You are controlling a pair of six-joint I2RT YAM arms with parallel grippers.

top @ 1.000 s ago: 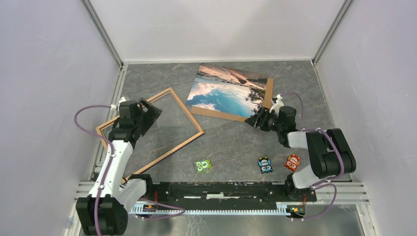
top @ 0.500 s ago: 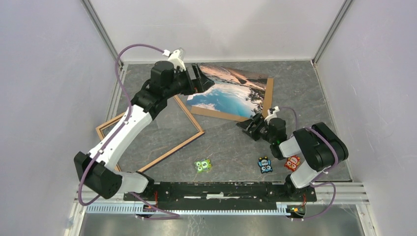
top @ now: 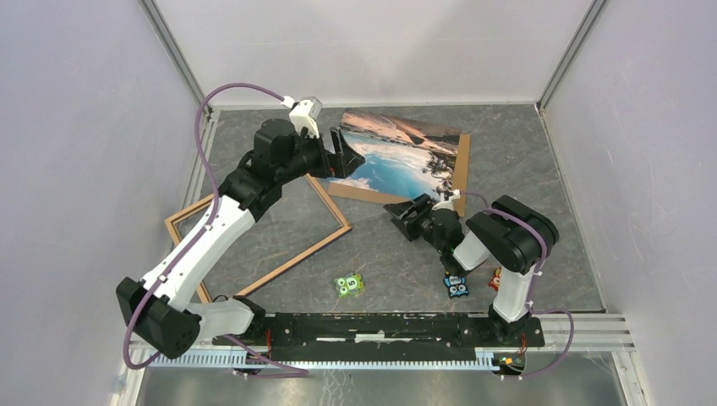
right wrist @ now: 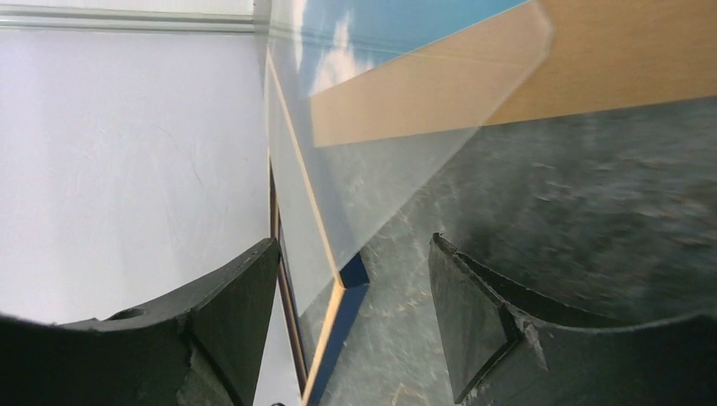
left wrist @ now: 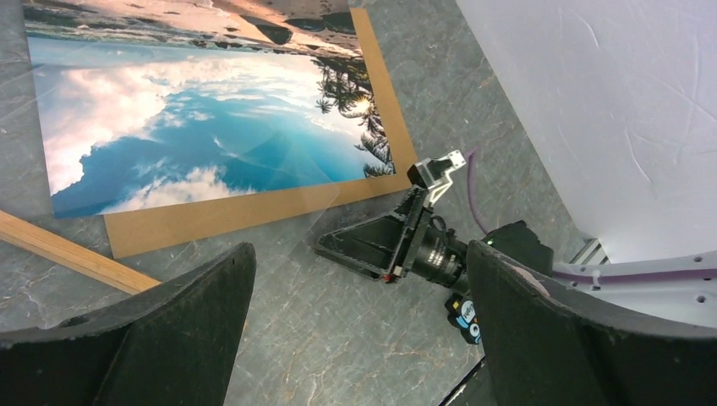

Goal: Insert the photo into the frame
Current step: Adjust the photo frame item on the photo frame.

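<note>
The left arm has swung off the frame (left wrist: 51, 244) and reached across to the left edge of the photo (top: 397, 156); a second ago it sat folded over the frame's left half. The right arm has drawn away from the right near corner of the backing board (top: 462, 165) and moved leftward along the board's near edge. Photo, board and frame have not shifted. The photo lies face up on the board at the far side of the tabletop (top: 516, 144); the frame lies back up to the left, light wood showing, with one rail just beside the board's near left corner. Judgement: only the right arm is working low by the board's near edge, while the left hovers high above the table; no part of the insertion is done.

Left fingers (top: 348, 152): spread fully wide over the photo's left edge; nothing between them; no contact with the print.

Right fingers (top: 404, 218): parted to a moderate gap, low over the tabletop just short of the board's near edge; gripping nothing visible. The right wrist view shows what appears to be a clear sheet (right wrist: 380, 186) ahead of them, overlapping the board; whether the tips touch it cannot be told.
</note>
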